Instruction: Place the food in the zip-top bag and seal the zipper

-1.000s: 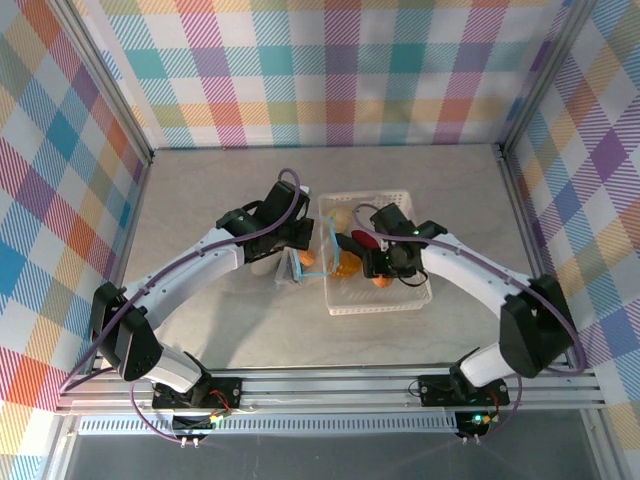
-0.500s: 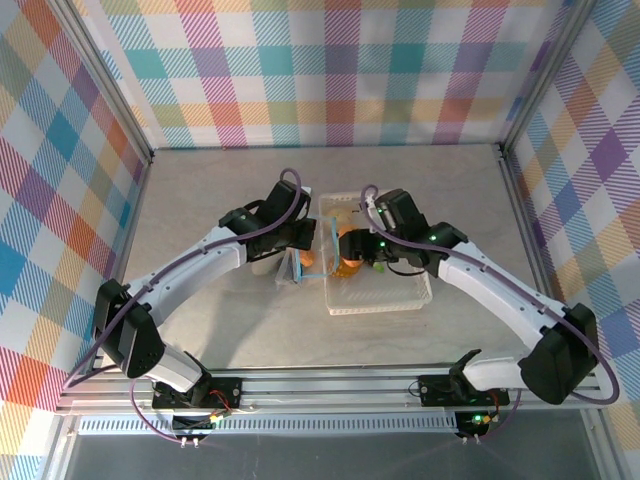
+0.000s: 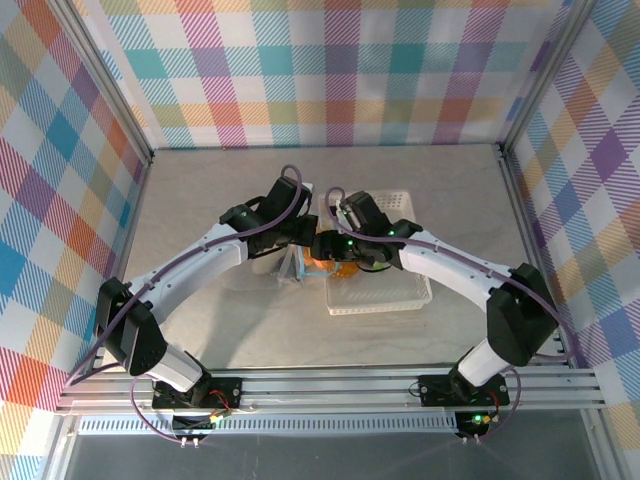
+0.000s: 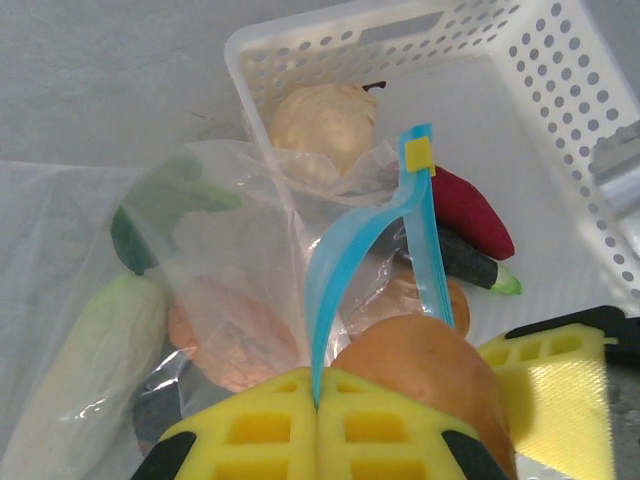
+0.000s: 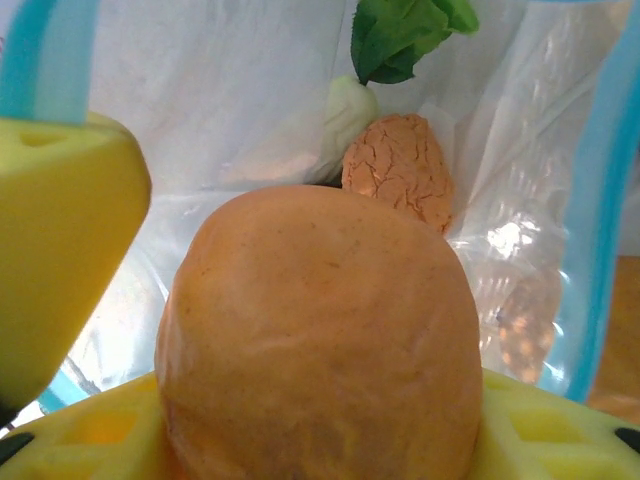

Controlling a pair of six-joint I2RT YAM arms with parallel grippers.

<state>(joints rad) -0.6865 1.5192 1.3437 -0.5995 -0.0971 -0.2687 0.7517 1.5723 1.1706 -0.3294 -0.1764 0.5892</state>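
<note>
On the worktop (image 3: 200, 200), just left of the white basket (image 4: 560, 90), the clear bag (image 4: 70, 250) lies with its mouth raised toward the basket. The left pincer (image 4: 318, 430) is clamped on the bag's lip. A tan bread roll (image 5: 315, 320) is gripped in the right pincer (image 5: 320, 440) at the opening, between the two runs of blue zipper strip (image 4: 335, 260). The roll is best carried well past both runs before release, with the lip held up.

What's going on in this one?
The left gripper pinches the blue zipper, holding the clear bag open beside the white basket. The right gripper holds a tan bread piece at the bag's mouth. A radish and a cracked orange piece are already inside; a pale piece and a dark eggplant lie in the basket.
</note>
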